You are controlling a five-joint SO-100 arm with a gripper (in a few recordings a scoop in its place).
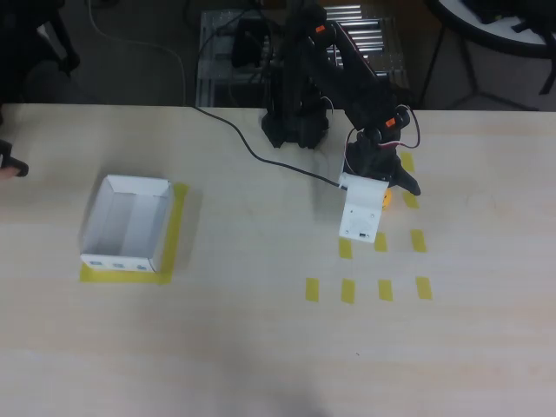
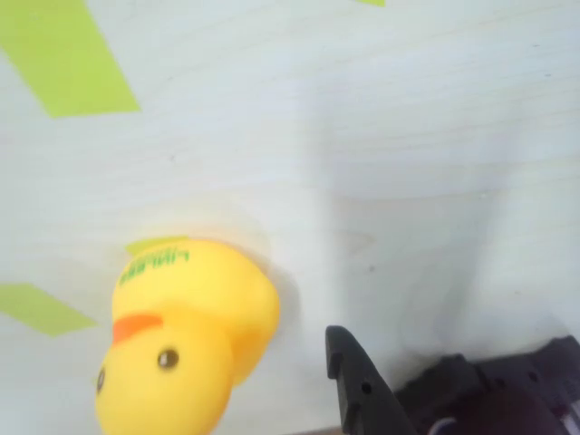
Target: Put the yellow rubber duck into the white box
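In the overhead view the yellow rubber duck (image 1: 387,197) sits on the table at the right, mostly covered by the arm. My gripper (image 1: 383,191) stands open around it, with the white plate on the duck's left and the black finger splayed out to its right. The wrist view has the duck (image 2: 181,335) close up at the lower left, lying on the light table. The black finger (image 2: 362,394) is a short gap to its right, not touching it. The white box (image 1: 126,224) stands empty at the far left on yellow tape.
Several short yellow tape marks (image 1: 385,289) lie in rows near the gripper. A black cable (image 1: 252,152) runs across the table from the back to the arm. The arm's base (image 1: 295,130) stands at the back edge. A person's hand (image 1: 9,165) shows at the left edge.
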